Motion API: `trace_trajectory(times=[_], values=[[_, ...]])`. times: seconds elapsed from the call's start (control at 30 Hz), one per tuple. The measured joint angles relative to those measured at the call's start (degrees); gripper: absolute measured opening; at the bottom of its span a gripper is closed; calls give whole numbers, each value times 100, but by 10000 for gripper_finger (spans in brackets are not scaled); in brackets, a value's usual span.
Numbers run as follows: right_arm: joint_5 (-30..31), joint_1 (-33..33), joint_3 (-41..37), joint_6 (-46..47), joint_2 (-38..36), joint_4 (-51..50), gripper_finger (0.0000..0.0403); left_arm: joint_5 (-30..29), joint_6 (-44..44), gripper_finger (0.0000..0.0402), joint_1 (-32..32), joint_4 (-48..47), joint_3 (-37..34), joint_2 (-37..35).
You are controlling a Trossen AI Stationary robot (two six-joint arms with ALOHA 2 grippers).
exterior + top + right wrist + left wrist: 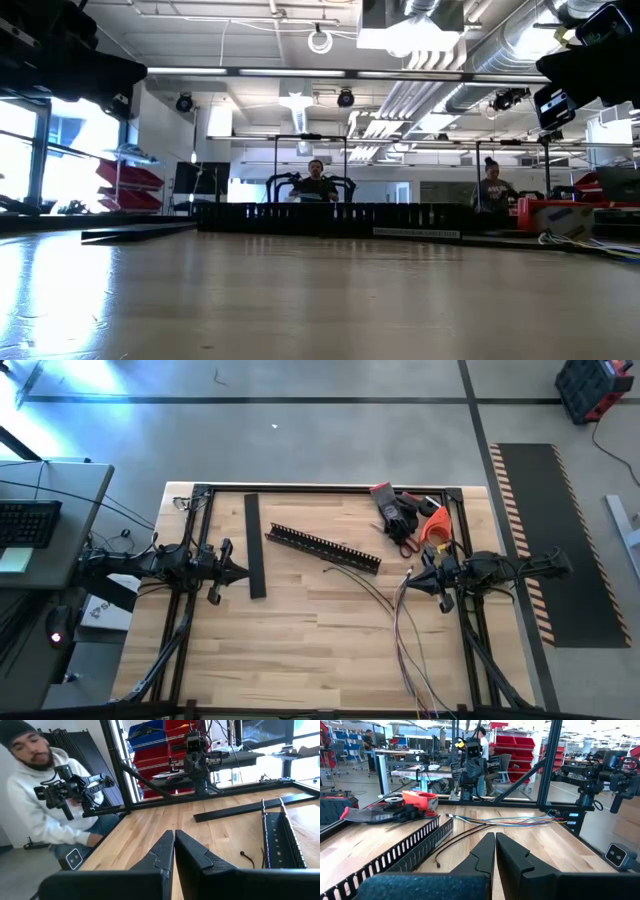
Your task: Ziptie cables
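Left wrist view has the left hand (495, 851) nearest, its two dark fingers pressed together and clamped on nothing, above the pale wooden bench (560, 850). Just beyond lie the cables (510, 821), a loose bunch of thin dark, reddish and whitish wires, with a long black comb-slotted rail (385, 860) beside them and a heap of grey-and-red gloves (385, 812) with what looks like an orange tool farther off. Only the high view shows the wires trailing off the bench's near edge, cut off by the frame.

Right wrist view shows the right hand (173, 852) with fingers likewise together and empty. Past it the slotted rail and a flat plain black strip (250, 807) lie on the wood, with the other arm beyond, and a person in a white hooded top sits at the bench's side holding a dark camera rig (70, 790).

High view places the left hand (236, 571) touching or just beside the strip, and the right hand (412, 576) just by the cables' upper ends; contact there is hard to judge.

Low view shows some of the cables at the right, the rail (330, 220) across the middle and two seated people far behind.
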Motion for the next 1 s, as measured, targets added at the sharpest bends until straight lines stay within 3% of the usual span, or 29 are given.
trace_trajectory(times=[0.27,0.37,0.47,0.6,0.73,1.0], values=[[1,0,-1,0,1,1,0,0,-33,0,0,4,2,-1],[1,0,1,1,1,2,0,-1,-509,0,0,197,-4,2],[2,-1,1,0,-1,2,0,-21,-1111,0,0,979,-4,4],[0,2,0,1,0,1,0,-88,-949,0,15,2250,56,315],[0,-1,1,-2,1,0,0,-441,-156,4,198,1934,732,1513],[1,-1,-1,0,1,1,0,-82,1286,76,965,336,3058,5421]])
